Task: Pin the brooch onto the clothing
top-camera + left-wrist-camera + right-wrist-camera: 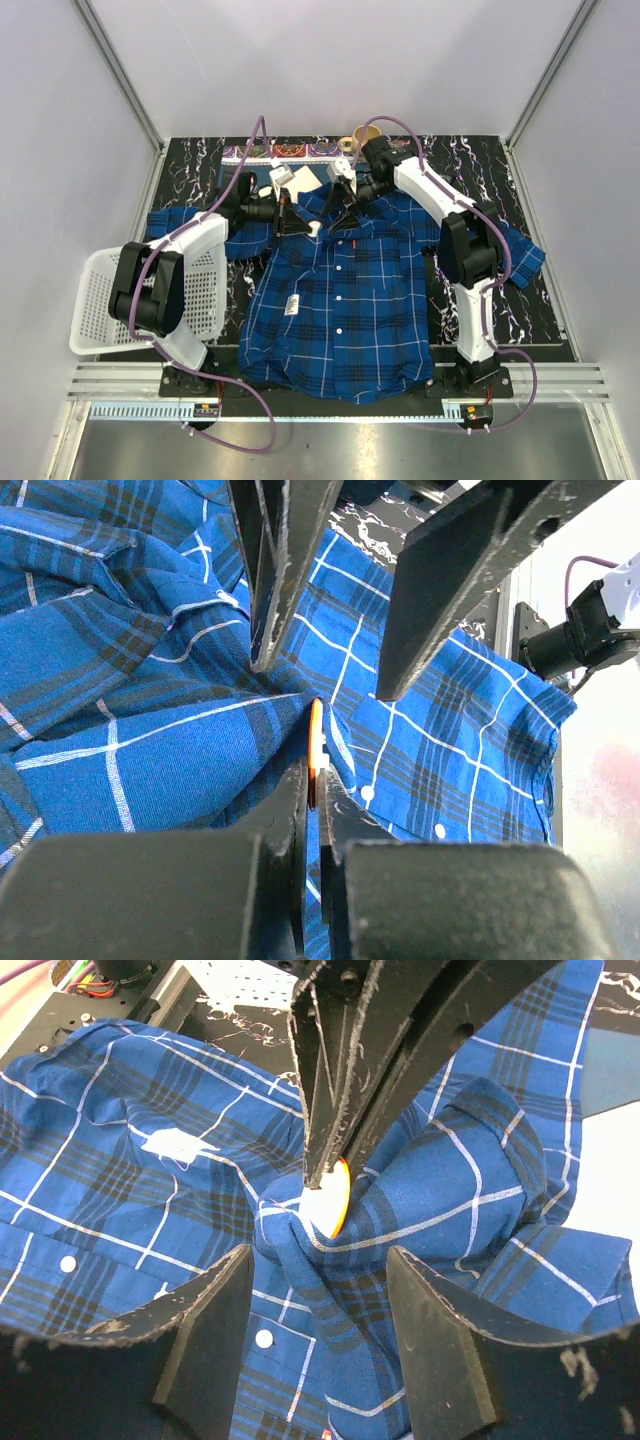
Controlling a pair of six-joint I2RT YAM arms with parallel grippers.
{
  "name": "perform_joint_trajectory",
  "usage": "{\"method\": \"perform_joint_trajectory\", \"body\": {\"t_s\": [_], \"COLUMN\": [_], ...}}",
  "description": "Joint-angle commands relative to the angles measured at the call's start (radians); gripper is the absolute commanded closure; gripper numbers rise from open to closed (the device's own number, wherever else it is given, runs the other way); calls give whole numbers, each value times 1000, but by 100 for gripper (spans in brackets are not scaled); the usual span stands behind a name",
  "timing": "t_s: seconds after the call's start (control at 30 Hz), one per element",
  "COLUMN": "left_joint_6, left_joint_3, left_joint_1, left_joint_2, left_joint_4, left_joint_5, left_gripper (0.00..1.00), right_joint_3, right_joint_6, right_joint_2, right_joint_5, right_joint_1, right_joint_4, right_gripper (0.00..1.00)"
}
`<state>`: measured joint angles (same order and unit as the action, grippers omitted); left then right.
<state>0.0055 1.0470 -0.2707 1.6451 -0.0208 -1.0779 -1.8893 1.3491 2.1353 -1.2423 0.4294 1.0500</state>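
- Far left, a white basket (95, 300) sits on the table (530, 310), well apart from the work. It plays no part in this step.
- The left gripper (317, 785) is up at the collar end of the plaid shirt (340, 310). Its fingers (270, 860) are pressed shut on the brooch (333, 1205), an orange-rimmed disc standing on edge against a raised fold of cloth.
- The shirt is bunched into a ridge right at the brooch. I'd guess that ridge is what the pin has to catch, so the left side ought to hold dead steady and not twist the disc.
- The right gripper (318, 1260) hovers over the same spot with its fingers (445, 1345) apart, one on each side of the fold, gripping nothing.
- Best move, I reckon, is to bring those right fingers in slowly on the cloth ridge just beside the brooch. They should pinch fabric only, so the cloth is braced against the pin.
- The risk is closing on the left fingers or knocking the brooch loose. I can't make out the pin or clasp itself.
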Motion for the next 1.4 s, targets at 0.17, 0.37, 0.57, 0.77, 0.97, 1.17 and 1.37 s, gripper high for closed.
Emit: {"method": "perform_joint_trajectory", "body": {"t_s": [0.17,0.37,0.57,0.77,0.97,1.17,1.37], "left_joint_6": [102,145,168,206,223,221,238], "left_joint_3": [70,97,110,128,140,130,67], "left_joint_1": [-15,-19,-25,-28,-32,-30,-12], "left_joint_2": [5,18,24,25,32,18,-17], "left_joint_4": [-21,-76,-100,-139,-163,-174,-174], "left_joint_5": [-54,-50,-48,-39,-33,-17,12], "left_gripper": [100,100,100,100,100,80,60], "right_joint_3": [-90,-96,-96,-128,-143,-149,-160], "right_joint_6": [-70,-82,-70,-76,-73,-54,-67], "right_joint_2": [43,54,58,83,94,101,98], "right_joint_5": [-34,-45,-49,-40,-31,-43,-69], "right_joint_1": [22,28,37,42,49,42,29], "right_joint_4": [19,22,47,76,96,99,99], "right_gripper": [49,52,62,74,87,100,100]}}
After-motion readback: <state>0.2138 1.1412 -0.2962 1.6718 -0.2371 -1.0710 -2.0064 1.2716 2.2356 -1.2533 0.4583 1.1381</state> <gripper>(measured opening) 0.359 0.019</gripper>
